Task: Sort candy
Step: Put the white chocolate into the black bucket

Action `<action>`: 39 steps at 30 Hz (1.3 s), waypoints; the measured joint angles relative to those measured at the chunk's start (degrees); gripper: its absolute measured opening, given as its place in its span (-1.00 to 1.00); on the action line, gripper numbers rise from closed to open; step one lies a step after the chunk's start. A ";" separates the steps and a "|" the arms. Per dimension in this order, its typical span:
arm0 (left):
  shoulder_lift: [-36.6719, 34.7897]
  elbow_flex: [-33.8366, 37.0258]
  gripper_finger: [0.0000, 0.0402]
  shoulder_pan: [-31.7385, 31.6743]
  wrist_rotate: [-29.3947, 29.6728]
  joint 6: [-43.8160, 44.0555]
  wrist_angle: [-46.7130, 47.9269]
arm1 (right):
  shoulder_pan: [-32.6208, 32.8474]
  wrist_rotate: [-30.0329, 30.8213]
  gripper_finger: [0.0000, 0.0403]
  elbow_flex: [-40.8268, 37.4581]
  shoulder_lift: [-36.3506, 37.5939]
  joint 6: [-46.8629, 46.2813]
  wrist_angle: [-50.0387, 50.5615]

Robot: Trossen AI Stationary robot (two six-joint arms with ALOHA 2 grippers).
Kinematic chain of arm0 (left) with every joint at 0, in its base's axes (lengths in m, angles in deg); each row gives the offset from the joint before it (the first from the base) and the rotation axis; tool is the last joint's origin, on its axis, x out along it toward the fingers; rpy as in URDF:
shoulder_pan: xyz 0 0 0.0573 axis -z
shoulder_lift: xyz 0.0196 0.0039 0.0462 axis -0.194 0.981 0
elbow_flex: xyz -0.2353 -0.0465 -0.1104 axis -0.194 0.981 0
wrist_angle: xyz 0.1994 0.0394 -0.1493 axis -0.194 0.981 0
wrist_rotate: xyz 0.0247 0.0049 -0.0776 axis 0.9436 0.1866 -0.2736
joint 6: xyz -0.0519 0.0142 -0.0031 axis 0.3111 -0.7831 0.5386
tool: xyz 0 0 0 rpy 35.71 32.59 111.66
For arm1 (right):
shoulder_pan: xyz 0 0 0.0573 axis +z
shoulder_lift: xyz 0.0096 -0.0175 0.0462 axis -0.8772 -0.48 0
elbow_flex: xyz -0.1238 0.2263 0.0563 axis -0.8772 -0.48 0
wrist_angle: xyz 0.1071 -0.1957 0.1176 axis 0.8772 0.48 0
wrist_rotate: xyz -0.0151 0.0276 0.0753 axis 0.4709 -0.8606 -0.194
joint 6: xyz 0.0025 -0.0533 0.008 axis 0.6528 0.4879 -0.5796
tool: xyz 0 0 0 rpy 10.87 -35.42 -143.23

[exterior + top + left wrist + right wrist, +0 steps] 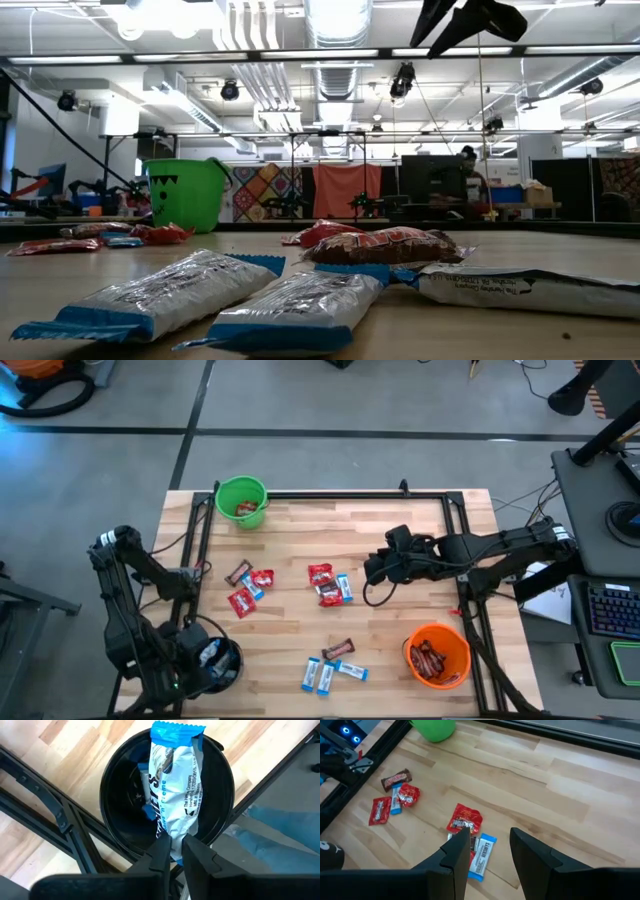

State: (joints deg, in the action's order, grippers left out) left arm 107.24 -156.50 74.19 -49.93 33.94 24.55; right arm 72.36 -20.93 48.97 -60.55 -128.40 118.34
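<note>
While the left gripper [173, 851] hangs above the black bucket [222, 780], its narrow jaws pinch the end of 1 blue-and-white packet [177, 785] over the bucket's mouth. Beyond the black bucket, near the table's [400, 550] middle, the right gripper [490, 845] hovers with jaws apart and empty over a red packet [465, 817]. Loose candies [325, 675] lie between the black bucket and the orange bucket [437, 656]; the green bucket [241, 501] apparently holds some candy.

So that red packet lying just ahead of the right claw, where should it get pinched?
Probably across the narrow middle of the red packet, coming straight down from above: it lies flat, and the blue-and-white packet touches its lower end. The right gripper hangs open above them.
</note>
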 joint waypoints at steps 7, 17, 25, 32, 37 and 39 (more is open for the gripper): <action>-0.01 0.00 -0.50 0.00 0.00 1.36 -1.37 | 0.33 -1.23 -0.34 0.00 0.02 2.79 0.01; -0.16 -0.01 -0.31 -1.67 2.88 -0.76 -1.20 | -0.37 -5.00 -0.38 -0.09 -0.61 1.81 0.13; -2.17 0.00 -0.32 -10.59 10.63 -14.29 4.12 | -2.96 -10.89 -0.38 -0.13 -6.66 8.91 0.13; -4.78 -0.02 -0.32 -21.00 20.19 -26.67 4.60 | -4.18 -10.44 -0.38 -0.13 -12.00 18.33 0.10; -5.39 -0.01 -0.32 -26.85 24.05 -32.33 4.50 | -4.78 -10.31 -0.38 -0.13 -16.29 24.34 -0.34; -5.46 -0.02 -0.32 -28.36 24.53 -32.81 4.49 | -4.78 -9.83 -0.38 -0.13 -17.67 24.91 -0.47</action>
State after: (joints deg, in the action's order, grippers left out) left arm 101.78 -156.53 45.84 -25.40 1.13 29.04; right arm 67.58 -30.76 48.84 -78.23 -103.49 117.87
